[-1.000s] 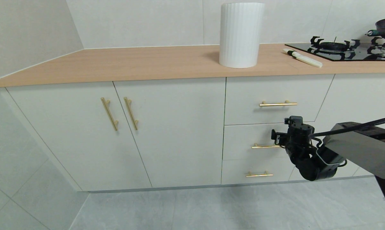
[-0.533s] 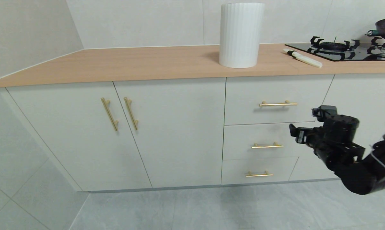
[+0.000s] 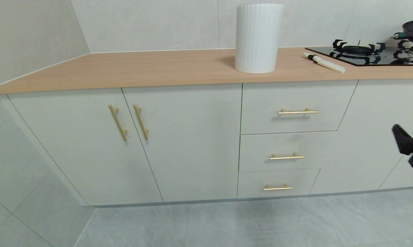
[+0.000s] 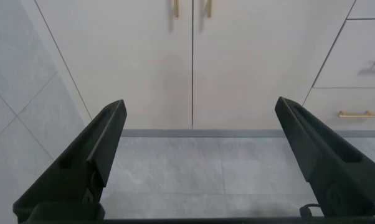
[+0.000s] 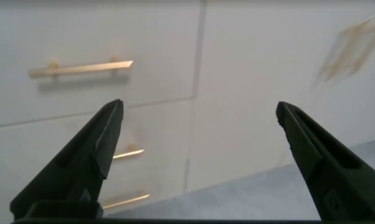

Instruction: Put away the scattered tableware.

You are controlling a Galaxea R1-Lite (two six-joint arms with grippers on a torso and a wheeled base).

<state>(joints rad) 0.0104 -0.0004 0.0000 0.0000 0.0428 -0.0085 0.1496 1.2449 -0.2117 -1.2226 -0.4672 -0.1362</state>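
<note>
- Left gripper (image 4: 200,112): fingers spread wide, empty, low over the floor before the cabinet doors (image 4: 137,62).
- Right gripper (image 5: 200,112): fingers spread wide, empty, facing the drawers (image 5: 113,87).
- Knife (image 3: 324,62): flat on countertop (image 3: 158,68), between white ribbed canister (image 3: 259,37) and stove (image 3: 364,53).

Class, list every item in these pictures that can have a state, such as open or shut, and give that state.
Cabinet doors: both shut.
Top drawer: shut.
Middle drawer: shut.
Bottom drawer: shut.
Left gripper: open, empty.
Right gripper: open, empty.
Gas burner: no flame visible.
White ribbed container: upright.
</note>
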